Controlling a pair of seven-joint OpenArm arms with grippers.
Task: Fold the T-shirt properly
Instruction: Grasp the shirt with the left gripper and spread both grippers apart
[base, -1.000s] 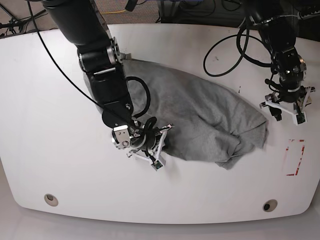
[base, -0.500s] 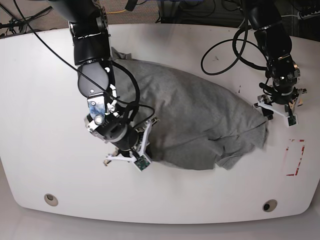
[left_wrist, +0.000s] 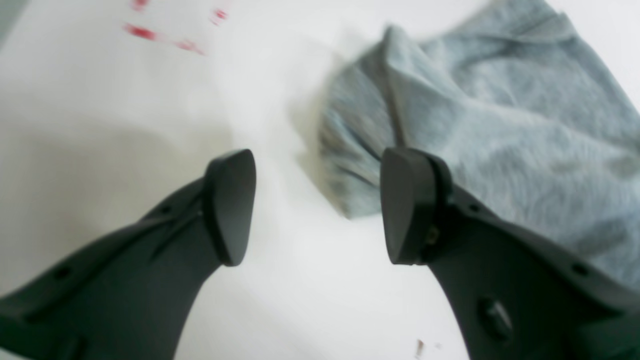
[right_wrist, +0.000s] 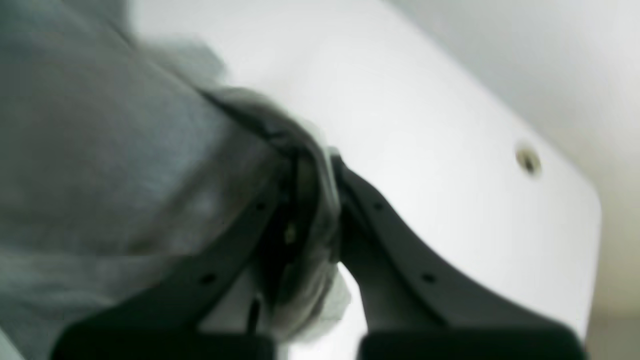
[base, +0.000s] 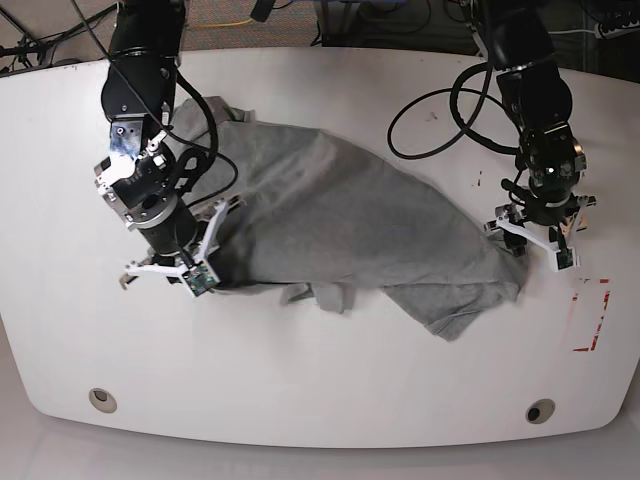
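The grey T-shirt (base: 350, 215) lies crumpled and stretched across the middle of the white table (base: 330, 380). On the base view's left, my right gripper (base: 200, 268) is shut on the shirt's left edge. The right wrist view shows a bunch of cloth (right_wrist: 312, 200) pinched between the dark fingers (right_wrist: 370, 220), with the T-shirt (right_wrist: 115, 150) spreading off to the left. On the base view's right, my left gripper (base: 532, 243) hovers open just beside the shirt's right edge. In its wrist view the gripper (left_wrist: 317, 205) holds nothing, and a corner of the T-shirt (left_wrist: 475, 115) lies just beyond the right fingertip (left_wrist: 400, 205).
Red tape marks (base: 590, 315) sit on the table to the right of the shirt and show as red tape marks (left_wrist: 165, 37) in the left wrist view. Black cables (base: 430, 115) loop over the far right of the table. Two round holes (base: 100, 398) (base: 540, 411) lie near the front edge.
My right gripper has pulled the shirt's edge towards the base view's left and farther back, drawing the cloth out wider. My left gripper has moved left, closer to the shirt's right edge.
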